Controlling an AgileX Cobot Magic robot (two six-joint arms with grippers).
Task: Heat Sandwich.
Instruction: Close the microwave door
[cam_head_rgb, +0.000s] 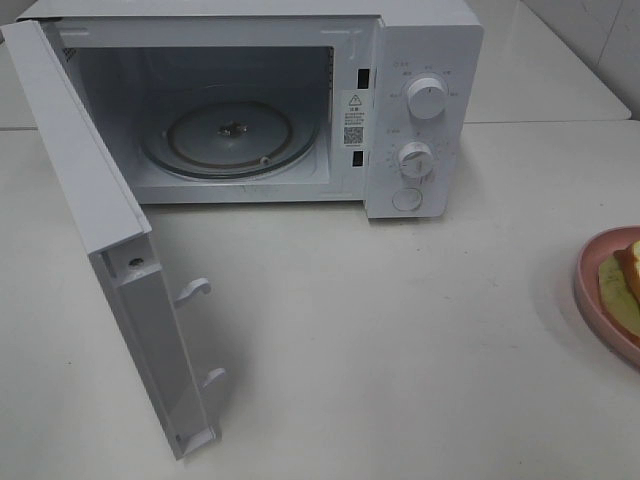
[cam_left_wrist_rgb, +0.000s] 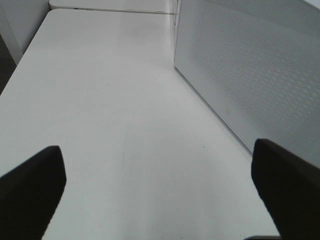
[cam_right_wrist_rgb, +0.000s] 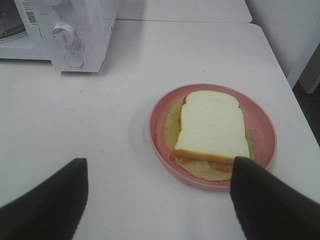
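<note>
The sandwich (cam_right_wrist_rgb: 212, 125) has a pale bread slice with a tan crust on top and yellow-green filling under it. It lies on a round pink plate (cam_right_wrist_rgb: 265, 135) on the white table. In the exterior high view, plate (cam_head_rgb: 592, 280) and sandwich (cam_head_rgb: 628, 262) show only at the right edge. The white microwave (cam_head_rgb: 420, 100) stands at the back with its door (cam_head_rgb: 120, 260) swung open to the left and its glass turntable (cam_head_rgb: 230, 135) bare. My right gripper (cam_right_wrist_rgb: 160, 167) is open and empty, above the table near the plate. My left gripper (cam_left_wrist_rgb: 157, 152) is open and empty beside the door (cam_left_wrist_rgb: 250, 65).
The microwave's two knobs (cam_head_rgb: 427, 98) and a round button face front on its right panel; that panel also shows in the right wrist view (cam_right_wrist_rgb: 65, 35). The open door juts far toward the table's front left. Neither arm shows in the exterior high view.
</note>
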